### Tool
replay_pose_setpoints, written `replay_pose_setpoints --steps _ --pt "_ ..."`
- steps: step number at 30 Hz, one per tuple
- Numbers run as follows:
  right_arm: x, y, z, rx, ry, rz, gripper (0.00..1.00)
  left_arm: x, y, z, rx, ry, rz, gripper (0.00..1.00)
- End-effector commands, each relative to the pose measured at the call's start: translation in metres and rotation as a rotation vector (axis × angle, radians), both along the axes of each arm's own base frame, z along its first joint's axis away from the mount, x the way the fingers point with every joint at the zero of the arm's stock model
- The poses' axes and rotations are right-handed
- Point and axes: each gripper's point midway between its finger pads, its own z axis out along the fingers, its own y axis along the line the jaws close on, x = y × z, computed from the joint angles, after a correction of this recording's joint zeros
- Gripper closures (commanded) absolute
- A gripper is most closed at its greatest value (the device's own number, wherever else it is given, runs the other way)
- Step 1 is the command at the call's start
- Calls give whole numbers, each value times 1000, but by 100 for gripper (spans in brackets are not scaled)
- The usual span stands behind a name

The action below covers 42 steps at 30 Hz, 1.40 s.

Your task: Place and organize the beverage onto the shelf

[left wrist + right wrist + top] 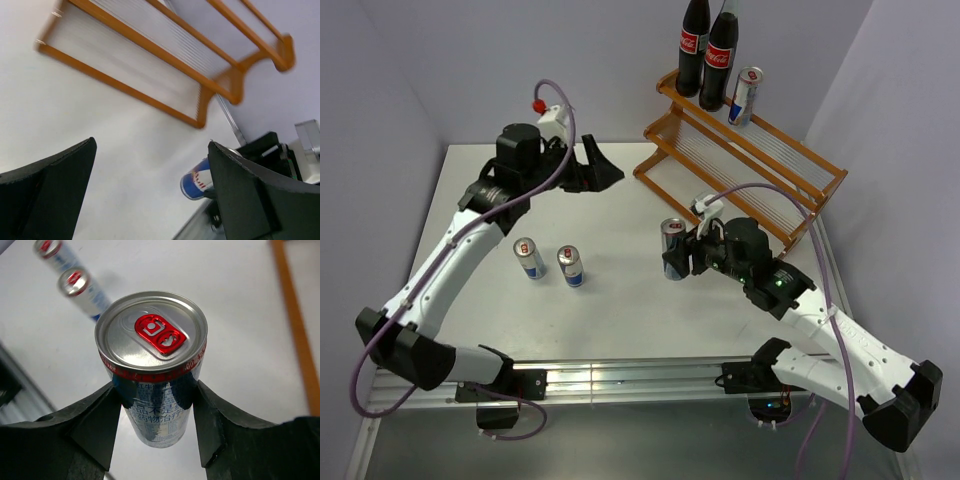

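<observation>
Orange-brown wood frames the shelf, which stands slantwise at the tabletop's far right corner. Two bottles stand at the far end of its upper tier, and the shelf can stands just beside them on that tier. The right gripper is clenched on the sides of the gripped can, which is upright near the shelf's front rail; it is lifted clear of the tabletop. Two loose cans stand side by side left of the middle. The left gripper hangs spread wide and empty over the far edge, near the shelf's left end.
</observation>
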Motion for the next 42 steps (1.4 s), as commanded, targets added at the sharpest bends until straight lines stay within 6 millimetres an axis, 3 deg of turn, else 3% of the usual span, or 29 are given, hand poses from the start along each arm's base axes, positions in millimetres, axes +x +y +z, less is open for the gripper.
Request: replay_pose_setpoints --steps 1,6,9,13,14,15,16,17,22,26,34,36,38,42 --pt "33 -20 64 167 -205 -234 100 13 49 27 35 -79 325 1" --pt "49 -47 90 210 -336 -394 100 -2 90 28 118 -122 457 0" --pt "53 -54 102 206 -390 -409 100 -19 102 18 173 -127 450 1" --pt "62 -66 126 189 -460 -427 100 -37 123 -5 245 -142 472 0" --pt "64 -68 130 190 -462 -427 100 -39 128 -22 282 -133 476 0" --pt "74 -79 132 175 -464 -454 100 -46 135 -19 273 -162 497 0" --pt "75 -77 143 189 -476 -415 100 -48 138 -21 273 -172 507 0" --pt "79 -84 147 186 -483 -430 100 -49 140 -33 282 -175 509 0" --pt "103 -122 177 147 -560 -548 100 -55 157 -39 273 -213 583 0" --pt "123 -153 191 123 -580 -629 100 -56 179 -30 272 -220 707 1" --pt "148 -198 232 74 -668 -700 100 -62 185 -27 255 -249 723 1" --pt "160 -217 233 56 -657 -739 100 -61 182 -30 259 -242 711 1" --pt "171 -224 230 54 -642 -737 100 -60 181 -31 260 -238 703 1" --pt "186 -234 241 61 -663 -734 100 -59 181 -32 255 -225 709 1"
